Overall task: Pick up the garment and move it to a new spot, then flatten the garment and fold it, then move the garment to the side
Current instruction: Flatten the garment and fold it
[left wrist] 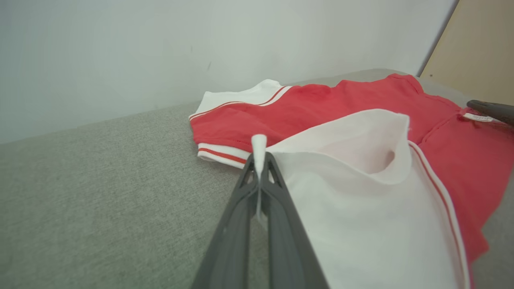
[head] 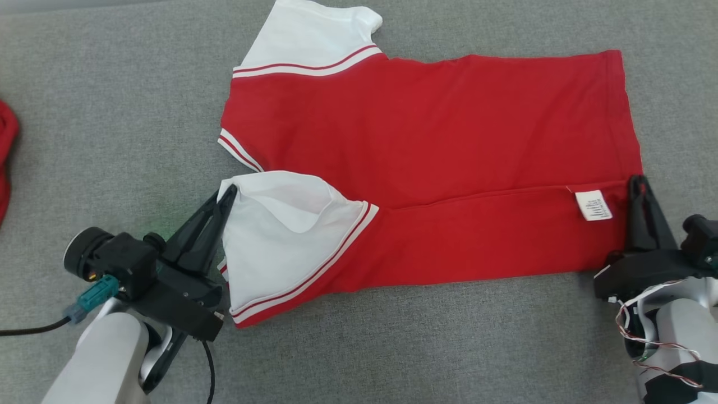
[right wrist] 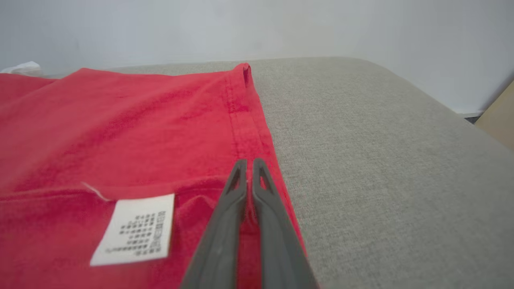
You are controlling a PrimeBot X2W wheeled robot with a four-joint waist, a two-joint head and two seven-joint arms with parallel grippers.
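While L claw (head: 229, 193) pinches sleeve (head: 280, 224) & R claw (head: 639, 182) hem (head: 631, 140), garment (head: 426, 129) runs left-right, sleeves left.

Left of T-shirt (head: 426, 140): bare grey cushion (head: 112, 112), open to red cloth (head: 5, 157) at edge.
Near side: open strip btw left gripper (head: 229, 192) & right gripper (head: 638, 181).
Far side: wall (left wrist: 120, 48) behind cushion edge.

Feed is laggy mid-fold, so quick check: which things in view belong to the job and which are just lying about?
Job: red garment; its white sleeve, pinched by the left gripper; its hem beside the care label, pinched by the right gripper.
Lying about: red cloth at the head view's left edge; beige panel in the background.
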